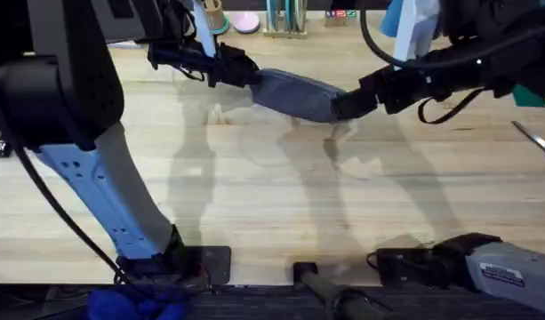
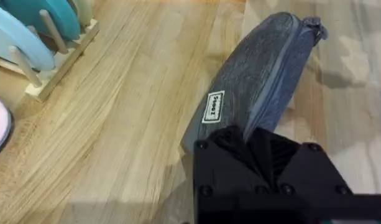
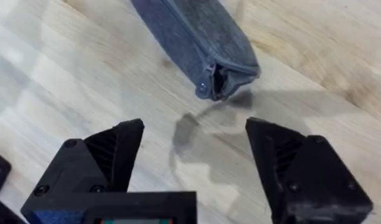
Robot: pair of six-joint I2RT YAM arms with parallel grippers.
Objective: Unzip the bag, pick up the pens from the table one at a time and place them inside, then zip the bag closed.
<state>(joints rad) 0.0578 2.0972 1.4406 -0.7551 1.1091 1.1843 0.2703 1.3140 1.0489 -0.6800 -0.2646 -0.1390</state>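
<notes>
Table (image 1: 272, 196), bag (image 1: 294, 93), left pincer (image 2: 258, 146) gripping.

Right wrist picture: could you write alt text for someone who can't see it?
A grey-blue bag lies on a pale wooden table, its zipper end facing an open black claw. The two fingers stand wide apart, just short of the bag and not touching it.
</notes>
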